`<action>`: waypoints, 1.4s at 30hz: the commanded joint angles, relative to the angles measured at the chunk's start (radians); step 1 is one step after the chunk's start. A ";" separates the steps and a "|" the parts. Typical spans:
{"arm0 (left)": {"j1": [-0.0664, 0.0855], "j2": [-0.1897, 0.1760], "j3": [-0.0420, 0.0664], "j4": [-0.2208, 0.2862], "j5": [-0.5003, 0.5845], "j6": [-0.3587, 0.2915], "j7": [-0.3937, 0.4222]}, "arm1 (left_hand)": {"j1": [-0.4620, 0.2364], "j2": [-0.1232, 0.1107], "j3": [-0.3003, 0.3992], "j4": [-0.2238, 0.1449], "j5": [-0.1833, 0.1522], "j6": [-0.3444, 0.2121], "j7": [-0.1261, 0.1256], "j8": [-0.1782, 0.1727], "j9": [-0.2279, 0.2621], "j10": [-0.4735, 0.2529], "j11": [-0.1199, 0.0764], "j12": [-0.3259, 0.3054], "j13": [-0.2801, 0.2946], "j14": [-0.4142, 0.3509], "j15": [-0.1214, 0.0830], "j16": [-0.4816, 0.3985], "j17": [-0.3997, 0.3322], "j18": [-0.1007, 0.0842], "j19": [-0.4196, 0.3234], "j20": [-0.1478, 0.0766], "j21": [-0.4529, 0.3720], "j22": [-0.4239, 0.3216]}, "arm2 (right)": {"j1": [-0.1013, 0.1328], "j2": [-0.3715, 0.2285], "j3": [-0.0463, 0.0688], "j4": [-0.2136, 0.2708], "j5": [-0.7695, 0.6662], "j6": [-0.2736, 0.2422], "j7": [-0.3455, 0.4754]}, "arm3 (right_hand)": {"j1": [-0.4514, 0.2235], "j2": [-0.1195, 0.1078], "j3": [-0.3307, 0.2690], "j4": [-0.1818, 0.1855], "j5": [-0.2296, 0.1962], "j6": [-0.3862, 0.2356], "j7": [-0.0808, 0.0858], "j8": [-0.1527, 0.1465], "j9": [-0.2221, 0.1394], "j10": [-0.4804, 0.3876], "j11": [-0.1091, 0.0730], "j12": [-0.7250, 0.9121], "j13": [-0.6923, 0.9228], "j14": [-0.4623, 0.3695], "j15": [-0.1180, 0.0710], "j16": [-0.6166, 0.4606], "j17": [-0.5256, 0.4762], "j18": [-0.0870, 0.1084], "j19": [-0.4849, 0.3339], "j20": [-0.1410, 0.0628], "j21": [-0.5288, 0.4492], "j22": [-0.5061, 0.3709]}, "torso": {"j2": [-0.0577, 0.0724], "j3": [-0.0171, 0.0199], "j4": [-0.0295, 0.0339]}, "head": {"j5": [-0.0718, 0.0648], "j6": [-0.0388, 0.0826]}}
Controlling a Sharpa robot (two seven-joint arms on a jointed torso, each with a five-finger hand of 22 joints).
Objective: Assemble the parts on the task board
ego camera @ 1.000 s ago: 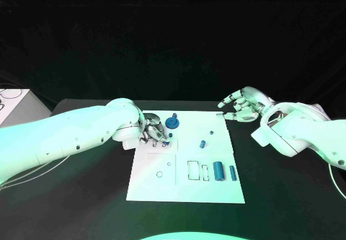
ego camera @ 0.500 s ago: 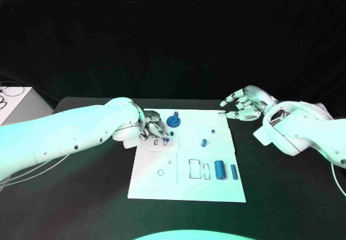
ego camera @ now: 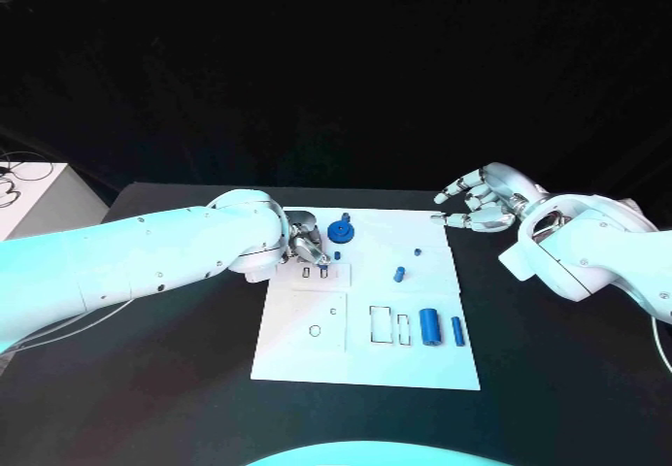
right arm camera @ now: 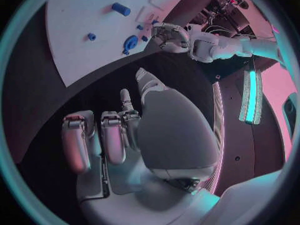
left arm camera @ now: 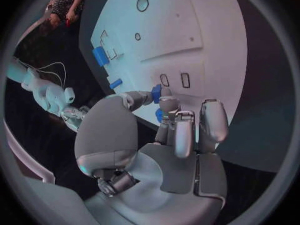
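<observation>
The white task board (ego camera: 357, 354) lies mid-table. My left hand (ego camera: 306, 247) hovers over its far left part and pinches a small blue part (left arm camera: 156, 93) between thumb and a fingertip, just beyond two small slots (ego camera: 316, 275). A round blue part (ego camera: 341, 233) stands right beside that hand. A small peg (ego camera: 416, 254) and a short blue piece (ego camera: 399, 274) sit mid-board. A blue cylinder (ego camera: 427, 328) and a slim blue bar (ego camera: 456, 331) lie by the rectangular slots (ego camera: 380, 325). My right hand (ego camera: 478, 206) hangs past the board's far right corner, fingers apart, holding nothing.
A white box (ego camera: 31, 199) with cables stands at the table's far left edge. Black table (ego camera: 560, 388) surrounds the board on both sides and in front. The right wrist view has the board (right arm camera: 72, 40) and my left hand (right arm camera: 172, 37) ahead of the right hand.
The left hand has pulled back slightly from the two small slots, uncovering them, still pinching the blue part. The right hand has hardly moved. The camera has shifted a little.
</observation>
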 commanded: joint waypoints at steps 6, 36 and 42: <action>-0.001 0.009 -0.013 0.000 -0.062 -0.007 -0.004 | -0.011 0.002 0.224 -0.228 0.013 0.017 -0.005 0.007 0.038 0.009 0.001 0.000 0.004 0.102 -0.010 0.005 0.259 -0.011 0.010 0.000 0.008 0.003 | 0.000 0.003 0.000 -0.004 0.040 -0.007 0.020 | -0.002 -0.004 0.003 0.016 0.007 -0.024 0.002 0.006 -0.004 -0.102 0.005 -0.146 0.060 0.086 0.001 -0.026 0.196 -0.001 0.079 -0.001 -0.046 0.230 | 0.000 -0.0021 0.0003 | 0.002 -0.006; -0.006 0.018 -0.032 0.003 -0.067 0.024 -0.007 | -0.013 0.003 0.226 -0.229 0.017 0.018 -0.006 0.006 0.038 0.008 0.000 -0.004 -0.003 0.103 -0.011 0.005 0.260 -0.013 0.015 -0.001 0.010 0.009 | 0.000 0.002 0.000 -0.018 0.203 -0.146 0.084 | -0.018 -0.050 0.148 0.015 0.076 -0.102 0.021 0.105 0.000 -0.385 0.025 -1.026 -0.852 -0.184 0.021 -1.132 -0.624 0.168 -0.217 0.015 -1.333 -0.766 | 0.001 -0.0023 0.0014 | -0.004 -0.016; -0.006 0.014 -0.032 0.010 -0.061 0.039 -0.007 | -0.013 0.003 0.227 -0.230 0.018 0.018 -0.006 0.006 0.039 0.007 0.000 -0.005 -0.003 0.103 -0.011 0.006 0.262 -0.012 0.013 -0.001 0.009 0.006 | 0.000 0.002 0.000 -0.022 0.211 -0.142 0.085 | -0.019 -0.051 0.151 0.014 0.077 -0.107 0.026 0.109 -0.003 -0.386 0.031 -1.050 -0.904 -0.185 0.028 -1.191 -0.640 0.168 -0.210 0.021 -1.375 -0.820 | 0.001 -0.0024 0.0006 | 0.001 -0.017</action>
